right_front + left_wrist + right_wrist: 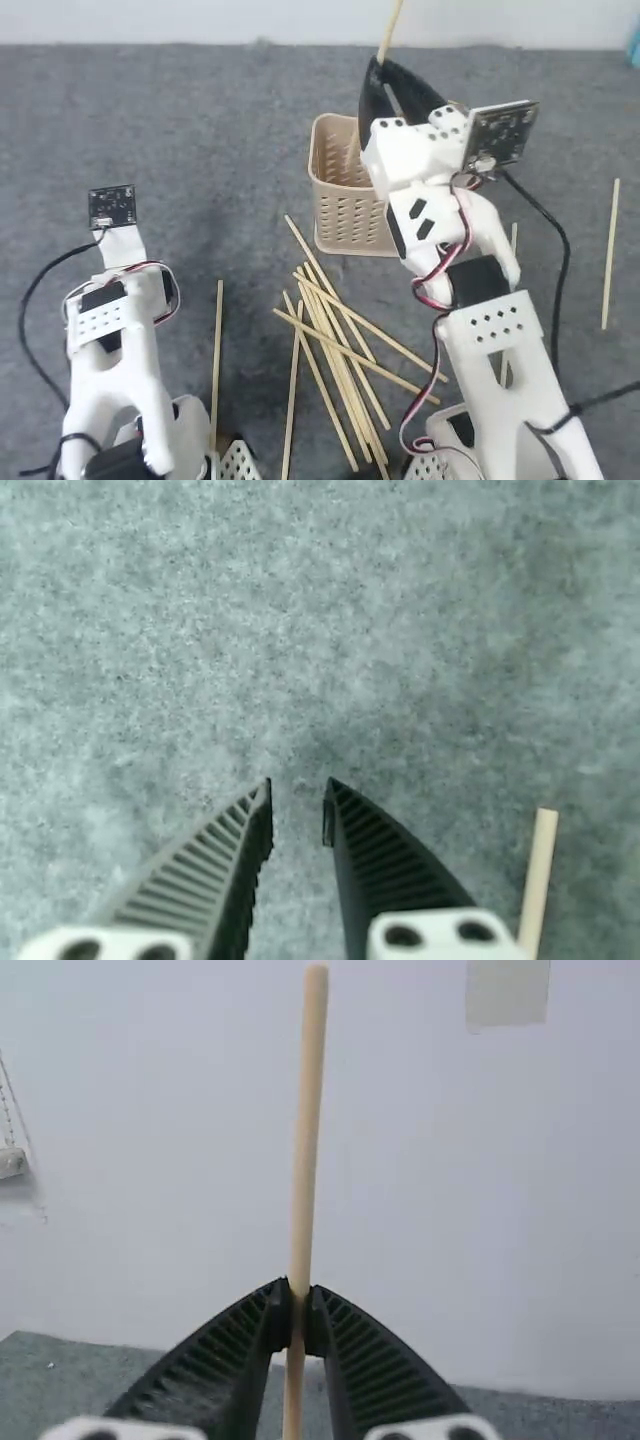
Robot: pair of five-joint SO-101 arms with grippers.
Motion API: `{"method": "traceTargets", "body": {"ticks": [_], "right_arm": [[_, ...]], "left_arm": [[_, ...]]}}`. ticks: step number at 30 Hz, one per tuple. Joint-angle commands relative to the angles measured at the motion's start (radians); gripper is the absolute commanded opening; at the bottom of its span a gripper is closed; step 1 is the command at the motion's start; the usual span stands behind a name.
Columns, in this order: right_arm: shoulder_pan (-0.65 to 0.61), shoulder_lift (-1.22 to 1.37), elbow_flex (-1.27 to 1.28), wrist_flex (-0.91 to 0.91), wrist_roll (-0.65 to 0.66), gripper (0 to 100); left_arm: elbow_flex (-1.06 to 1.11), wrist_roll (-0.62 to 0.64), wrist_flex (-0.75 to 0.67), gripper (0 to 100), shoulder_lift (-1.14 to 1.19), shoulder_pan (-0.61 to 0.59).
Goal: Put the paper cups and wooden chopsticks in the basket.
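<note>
- the right tool is clenched on one wooden chopstick and holds it upright above the basket — i judge this stick is on the point of going in, but it is not yet in.
- the basket stands about midway across the tabletop, toward its far edge. its inside is mostly hidden by its own wall and the right arm, so i cannot tell what has been delivered.
- most of the stick work looks left to do: a loose heap of chopsticks lies criss-crossed on the tabletop between the basket and the near edge, in the gap between the two arms.
- a single chopstick lies apart from the heap, just beside the left arm, running toward the near edge.
- a stray chopstick lies along the right edge, well apart from the heap and the basket.
- the left tool points down at bare tabletop toward the near left corner, its jaws a little parted and grasping nothing. a chopstick tip lies just beside it, untouched.
- as for the paper cups, i cannot tell whether any sit inside the basket.
- by my reckoning the task is far from finished — every stick lying on the tabletop has yet to be picked up and dropped in, one grasp at a time.
</note>
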Motion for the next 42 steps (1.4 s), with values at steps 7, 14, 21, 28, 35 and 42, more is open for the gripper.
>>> {"method": "traceTargets", "body": {"ticks": [7, 14, 21, 28, 35, 42], "right_arm": [[-0.002, -0.087, 0.233, -0.031, 0.008, 2.7], [-0.001, -0.133, 0.284, -0.022, 0.008, 12.4], [-0.007, -0.323, 0.172, 0.228, 0.003, 11.0], [0.099, -0.484, -0.121, 0.760, 0.005, 11.0], [0.576, -0.355, -0.193, 0.984, 0.008, 11.0], [0.812, 0.045, -0.201, 0.914, 0.114, 10.9]], "left_arm": [[-0.033, -0.006, -0.020, 8, -0.003, 0.002], [-0.033, -0.006, -0.020, 8, -0.003, 0.002], [-0.031, -0.006, -0.020, 8, -0.003, 0.002], [-0.031, -0.006, -0.020, 8, -0.003, 0.002], [-0.030, -0.006, -0.020, 8, -0.003, 0.002], [-0.030, -0.006, -0.020, 8, -0.003, 0.002]]}}
